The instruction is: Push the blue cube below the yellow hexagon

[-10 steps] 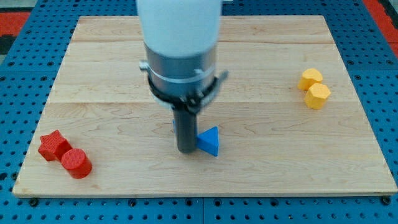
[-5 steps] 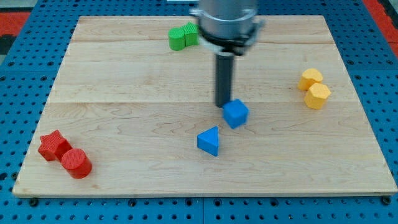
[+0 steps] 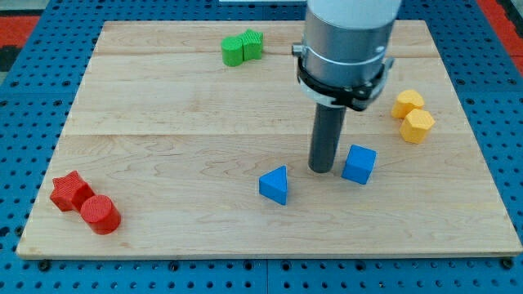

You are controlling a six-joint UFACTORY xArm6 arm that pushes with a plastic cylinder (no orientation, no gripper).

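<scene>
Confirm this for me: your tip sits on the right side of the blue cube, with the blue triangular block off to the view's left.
Not quite. In the camera view my tip sits on the view's left side of the blue cube, between it and the blue triangular block, which is indeed off to the view's left.

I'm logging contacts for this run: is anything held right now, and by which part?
Nothing is held. My tip has no grasp; it stands just at the left side of the blue cube, with the blue triangle block apart at lower left.

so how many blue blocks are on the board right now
2. The blue cube sits right of centre, just to the view's right of my tip. The blue triangular block lies below-left of the tip. The arm could hide others.
</scene>
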